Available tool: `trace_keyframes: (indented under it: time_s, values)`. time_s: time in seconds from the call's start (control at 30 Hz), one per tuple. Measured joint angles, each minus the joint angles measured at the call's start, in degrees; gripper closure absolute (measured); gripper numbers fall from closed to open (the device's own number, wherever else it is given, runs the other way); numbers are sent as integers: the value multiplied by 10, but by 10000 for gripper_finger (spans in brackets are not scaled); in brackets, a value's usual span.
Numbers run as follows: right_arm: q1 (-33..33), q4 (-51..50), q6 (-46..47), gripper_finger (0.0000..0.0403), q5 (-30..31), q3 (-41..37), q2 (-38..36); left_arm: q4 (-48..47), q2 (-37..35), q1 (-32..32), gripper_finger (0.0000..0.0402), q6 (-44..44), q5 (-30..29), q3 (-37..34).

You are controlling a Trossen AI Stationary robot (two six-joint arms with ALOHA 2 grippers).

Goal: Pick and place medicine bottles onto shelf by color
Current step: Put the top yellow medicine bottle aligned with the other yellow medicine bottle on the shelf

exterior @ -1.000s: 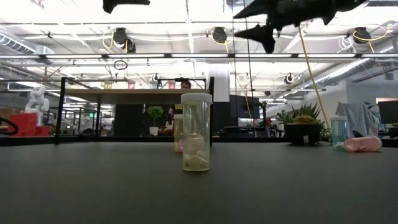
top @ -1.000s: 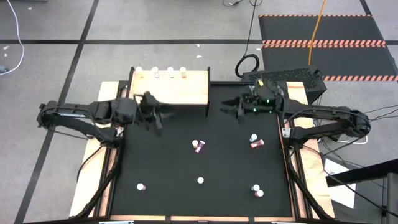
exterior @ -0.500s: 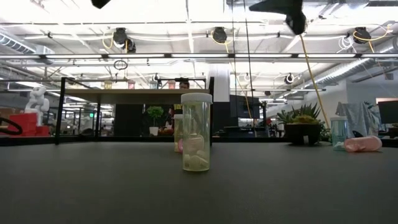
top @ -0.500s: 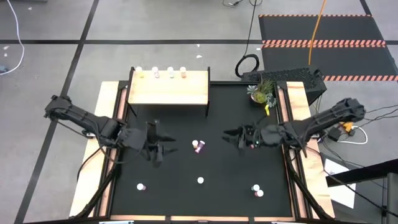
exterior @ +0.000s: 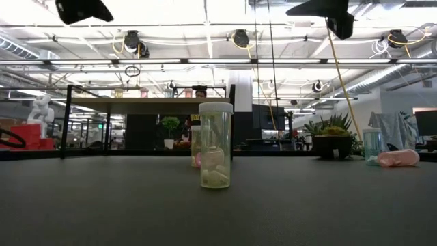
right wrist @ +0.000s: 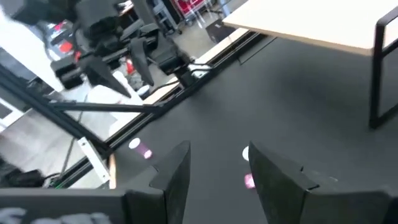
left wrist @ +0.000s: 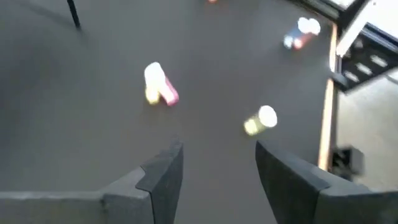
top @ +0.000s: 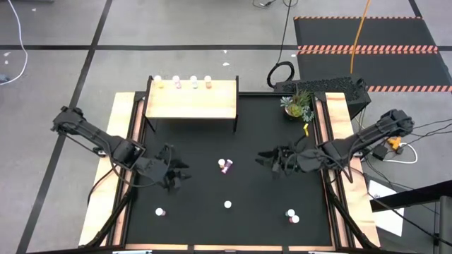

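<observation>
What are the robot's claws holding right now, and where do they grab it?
Nothing. The left gripper is open and empty above the black table, and the right gripper is open and empty too. The medicine bottles stand loose on the table.

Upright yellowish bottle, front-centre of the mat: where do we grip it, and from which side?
Probably the round body just under the white cap, coming straight down. The yellowish bottle stands upright and alone, with bare mat all round, so fingers can straddle it.
</observation>
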Motion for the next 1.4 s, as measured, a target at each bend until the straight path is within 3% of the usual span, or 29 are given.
trace_keyframes:
  time_s: [0.17, 0.3, 0.43, 0.53, 0.7, 0.83, 0.97, 1.23, 1.4]
  values:
    - [-20, -2, -15, 248, -2, 0, -3, 34, 42, 13, 202, 100, -16, -14]
    - [-20, -13, -24, 248, -4, 0, -14, 22, 63, 15, 202, 35, -27, -19]
    - [-20, -46, -34, 248, -6, -1, -31, 58, 68, 15, 202, 2, -58, -76]
    - [-25, -71, -39, 248, -6, -1, -46, 174, 68, 35, 202, 65, -72, -130]
    - [-41, -88, -63, 248, -5, -1, -68, 426, 93, 87, 201, 272, -70, -206]
    - [-56, -91, -80, 248, -5, -1, -80, 545, 138, 139, 201, 326, -46, -233]
    - [-66, -99, -92, 248, -8, 0, -84, 637, 187, 175, 184, 375, 20, -233]
    - [-76, -119, -86, 248, -35, -1, -87, 670, 265, 208, 104, 396, 63, -234]
    - [-79, -136, -76, 248, -49, -1, -87, 678, 284, 210, 102, 411, 64, -234]
